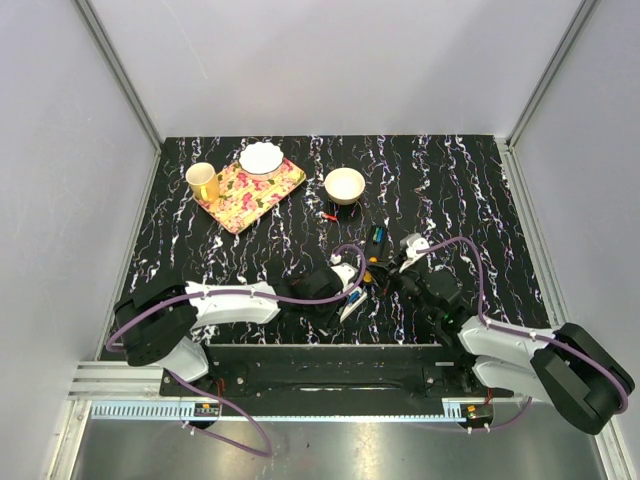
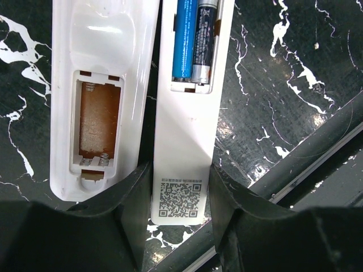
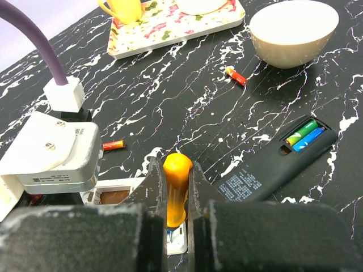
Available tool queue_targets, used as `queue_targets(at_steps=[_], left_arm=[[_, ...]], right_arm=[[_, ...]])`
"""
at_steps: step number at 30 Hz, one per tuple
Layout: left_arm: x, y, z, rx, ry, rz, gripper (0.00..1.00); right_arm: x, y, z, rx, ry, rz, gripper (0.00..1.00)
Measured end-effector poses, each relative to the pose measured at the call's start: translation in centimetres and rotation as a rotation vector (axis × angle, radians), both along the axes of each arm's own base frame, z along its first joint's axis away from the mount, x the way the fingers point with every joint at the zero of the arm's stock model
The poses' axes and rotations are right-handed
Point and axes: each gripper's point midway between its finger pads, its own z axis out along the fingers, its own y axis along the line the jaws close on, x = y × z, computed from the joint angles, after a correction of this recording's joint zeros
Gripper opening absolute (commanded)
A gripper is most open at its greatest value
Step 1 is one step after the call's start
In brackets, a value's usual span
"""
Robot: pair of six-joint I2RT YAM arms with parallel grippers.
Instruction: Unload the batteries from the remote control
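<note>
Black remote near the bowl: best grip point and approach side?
Take the black remote across its narrow width at the printed-label end, coming straight down from above. It lies flat, back up, long and slim, and that end stays clear of the exposed green and blue batteries.

The top external camera looks down from above and behind the arm bases, far enough back to take in the whole table [image 1: 480, 200]. The left wrist camera hangs close over the surface, facing almost straight down on the white remote [image 2: 184, 141] between the fingers of the left gripper [image 2: 178, 181]. The right wrist camera sits low and faces forward past the right gripper [image 3: 174, 175] and its orange-handled screwdriver [image 3: 177, 167], toward the bowl [image 3: 294, 34] and the tray [image 3: 170, 25]. The top view shares both of these. The white casing at its lower left is probably the left wrist's remote.
</note>
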Motion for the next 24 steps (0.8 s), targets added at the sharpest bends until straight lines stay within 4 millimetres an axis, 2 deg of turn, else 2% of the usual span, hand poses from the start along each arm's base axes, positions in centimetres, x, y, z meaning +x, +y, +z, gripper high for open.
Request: queue_targets(at_steps=[9,14,21,24], left_arm=[[0.2,-0.1,0.0,-0.007,0.0,0.007,0.16],[0.2,-0.1,0.0,-0.013,0.003,0.011,0.12],[0.3,-0.1,0.0,-0.029,0.015,0.013,0.01],[0.3,-0.1,0.0,-0.033,0.023,0.013,0.0]], right_arm=[[0.6,0.8,-0.5,-0.025,0.004,0.016,0.0],[0.8,1.2,-0.6,-0.014,0.0,0.024,0.0],[0.8,1.3,-0.6,0.004,0.018,0.02,0.0],[0.9,1.2,-0.6,0.01,0.029,0.012,0.0]])
